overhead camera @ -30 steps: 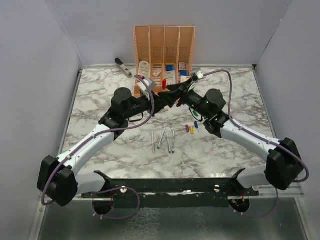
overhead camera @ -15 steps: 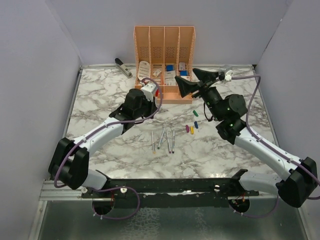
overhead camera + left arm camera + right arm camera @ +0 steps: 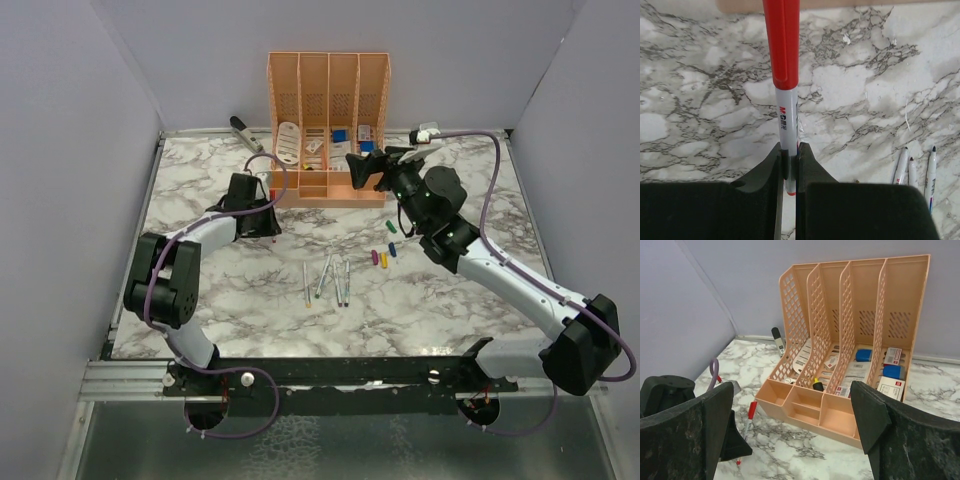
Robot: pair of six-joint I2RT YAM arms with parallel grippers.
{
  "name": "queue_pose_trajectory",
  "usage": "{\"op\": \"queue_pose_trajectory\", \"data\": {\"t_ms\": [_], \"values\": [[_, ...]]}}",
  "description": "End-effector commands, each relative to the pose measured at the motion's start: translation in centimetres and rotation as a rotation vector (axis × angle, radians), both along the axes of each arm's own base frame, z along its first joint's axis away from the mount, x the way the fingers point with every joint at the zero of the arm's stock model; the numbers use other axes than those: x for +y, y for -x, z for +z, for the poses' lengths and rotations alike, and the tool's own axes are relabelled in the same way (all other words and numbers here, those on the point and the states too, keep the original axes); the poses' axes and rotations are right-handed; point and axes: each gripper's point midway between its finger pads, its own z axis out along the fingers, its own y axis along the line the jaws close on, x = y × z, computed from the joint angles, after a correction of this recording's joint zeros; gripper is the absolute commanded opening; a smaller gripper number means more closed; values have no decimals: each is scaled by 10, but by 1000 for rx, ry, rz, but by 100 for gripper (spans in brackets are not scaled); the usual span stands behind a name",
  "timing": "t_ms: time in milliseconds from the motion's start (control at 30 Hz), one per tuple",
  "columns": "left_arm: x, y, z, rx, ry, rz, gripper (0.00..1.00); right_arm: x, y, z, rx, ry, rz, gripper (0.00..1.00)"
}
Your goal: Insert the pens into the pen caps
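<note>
Left gripper point(image 3: 788, 164) clamps a thin whitish-grey marker pen point(image 3: 788, 120), its red bullet-shaped plastic cap point(image 3: 782, 40) on, over the white marble table point(image 3: 700, 115) near the orange slotted organiser point(image 3: 328, 95). The right gripper point(image 3: 792, 405) hangs spread, empty. The pen is best laid flat, apart from the four uncapped pens point(image 3: 324, 275).

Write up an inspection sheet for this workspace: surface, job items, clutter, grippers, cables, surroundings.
Surface: marble table, no spills seen.
Job's things: four uncapped pens mid-table; green, purple, yellow and blue caps loose to their right; fifth pen wears the red cap.
Clutter: orange organiser holding small boxes; stapler left of it.
Grippers: left gripper shut on the fifth pen; right gripper open, empty.
Cables: purple cable on each arm, clear of the pens.
Surroundings: plain walls; nothing else seen.
</note>
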Motion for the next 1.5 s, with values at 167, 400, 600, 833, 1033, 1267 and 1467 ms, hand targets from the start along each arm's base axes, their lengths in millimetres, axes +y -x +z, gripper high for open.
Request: {"op": "queue_pose_trajectory", "data": {"t_ms": [167,400,600,833,1033,1267,1467], "values": [[-13,35,-21,229,56,-77,5,-7,-3,-16,63,29,-45,100],[-3,49,-27,292,-4,-81,13,-4,-2,-26,94,16,-30,100],[-3,54,-30,310,0,-70,40,-2,-3,-35,114,22,-25,100],[-1,46,-28,288,-4,-55,54,-1,-5,-46,151,41,-30,100],[-3,40,-18,253,1,-51,55,-1,-4,-54,171,55,-34,100],[-3,30,28,125,26,-46,55,-3,-6,-111,349,164,-59,100],[-1,23,68,4,38,-38,55,3,12,-170,524,245,-23,93]]}}
